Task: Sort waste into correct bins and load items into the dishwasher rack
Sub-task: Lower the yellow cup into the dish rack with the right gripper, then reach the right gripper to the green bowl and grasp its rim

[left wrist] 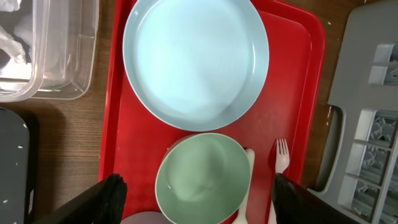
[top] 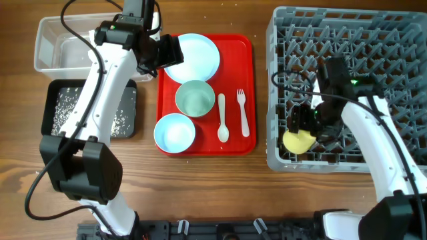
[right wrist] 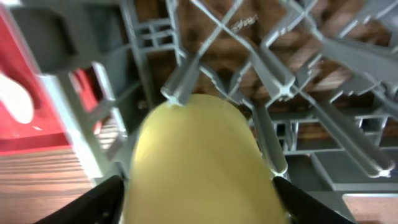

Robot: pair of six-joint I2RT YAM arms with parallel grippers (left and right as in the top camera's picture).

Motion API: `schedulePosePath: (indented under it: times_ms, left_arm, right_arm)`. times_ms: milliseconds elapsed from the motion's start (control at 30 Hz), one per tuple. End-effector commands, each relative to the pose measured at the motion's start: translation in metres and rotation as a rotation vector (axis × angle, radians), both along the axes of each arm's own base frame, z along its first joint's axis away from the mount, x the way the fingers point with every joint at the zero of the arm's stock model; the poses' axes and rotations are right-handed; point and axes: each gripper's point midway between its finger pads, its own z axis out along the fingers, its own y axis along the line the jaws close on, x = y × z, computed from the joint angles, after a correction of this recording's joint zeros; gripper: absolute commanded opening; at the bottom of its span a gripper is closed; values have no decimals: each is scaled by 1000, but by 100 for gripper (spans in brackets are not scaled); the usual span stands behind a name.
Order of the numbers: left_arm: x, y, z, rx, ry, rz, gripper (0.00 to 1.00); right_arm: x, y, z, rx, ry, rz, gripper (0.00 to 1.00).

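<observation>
The pale blue plate (top: 193, 55) (left wrist: 196, 59) lies at the back of the red tray (top: 247, 47). In front of it are two bowls (top: 195, 98) (top: 175, 131), the white spoon (top: 222, 120) and the fork (top: 243, 113). My left gripper (top: 167, 52) (left wrist: 200, 199) is open above the plate's near edge and the nearer bowl (left wrist: 202, 180), holding nothing. My right gripper (top: 307, 125) (right wrist: 199, 202) is open around the yellow cup (top: 298, 141) (right wrist: 199, 155), low among the pegs in the front left corner of the dishwasher rack (top: 347, 27). The red wrapper is out of view.
The clear tub (top: 50, 50) (left wrist: 68, 68) stands at the back left with a white napkin (left wrist: 9, 46) in it. The black tray (top: 53, 93) in front of it holds scattered rice (top: 67, 110). The rack's wall (left wrist: 367, 93) stands close to the right of the red tray.
</observation>
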Motion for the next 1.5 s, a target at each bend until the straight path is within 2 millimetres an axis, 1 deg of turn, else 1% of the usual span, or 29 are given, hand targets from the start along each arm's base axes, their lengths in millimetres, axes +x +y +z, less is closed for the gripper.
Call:
schedulePosePath:
  times_ms: [0,133,200,267,300,367,400,467,533,567,633,667,700,767,800,833,867,900,967,1033,1067,1133,1167,1233,1267,1333,1367,1467]
  left_arm:
    - [3,0,0,12,-10,-9,76]
    - [3,0,0,12,-9,-9,76]
    - [2,0,-1,13,-6,-9,76]
    - [3,0,0,9,-5,-2,77]
    - [4,0,0,8,-10,-2,77]
    - [5,0,1,5,-14,1,77]
    - [5,0,1,1,-10,14,77]
    - [4,-1,1,-9,-8,16,77]
    - [5,0,2,-12,-9,18,77]
    - [5,3,3,-12,-10,24,76]
    - [5,9,7,-13,-16,38,75]
    - [5,15,10,-14,-23,49,75]
    - [4,25,17,-8,-34,64,76]
    - [3,42,25,6,-47,103,77]
    - [1,57,33,7,-60,136,79]
    - [-1,78,42,6,-76,186,81]
    - [-3,90,47,6,-80,212,83]
    - [-7,106,51,8,-79,248,85]
    - [-13,123,51,11,-63,290,89]
    - [-19,137,47,13,-34,324,96]
    - [-22,141,46,14,-19,335,100]
    - [-27,144,44,14,1,345,100]
    - [-28,144,43,15,6,346,100]
    - [-28,144,43,14,5,345,100]
    - [-28,144,43,15,5,346,100]
    - [-28,144,43,14,5,345,100]
    - [-28,144,43,15,5,346,100]
    - [-28,144,43,15,5,346,100]
  right_arm:
    - [6,1,9,3,-18,19,81]
    - [9,6,10,32,-28,23,82]
    - [13,9,16,46,-46,32,82]
    - [28,20,37,108,-126,88,82]
    - [40,26,53,138,-189,116,80]
    - [64,35,92,177,-318,138,80]
    - [77,41,115,205,-399,165,80]
    - [95,57,151,262,-530,213,80]
    - [109,76,171,306,-627,254,80]
    - [114,85,175,325,-651,247,79]
    - [119,112,177,361,-672,276,79]
    - [121,128,175,380,-669,295,78]
    - [121,145,172,394,-664,321,77]
    - [124,166,163,381,-657,324,77]
    - [125,181,155,370,-651,335,77]
    - [126,195,141,343,-631,335,76]
    - [128,200,133,324,-617,325,75]
    - [131,206,117,288,-591,305,74]
    - [135,217,93,265,-552,320,72]
    - [136,227,62,247,-487,333,67]
    - [137,231,46,236,-455,335,64]
    - [140,233,10,213,-383,318,60]
    - [140,233,-6,202,-346,300,56]
    - [139,233,-32,181,-291,289,50]
    - [138,233,-48,168,-260,289,46]
    - [137,235,-64,168,-228,294,35]
    - [137,238,-68,186,-219,296,30]
    - [141,243,-73,204,-230,298,26]
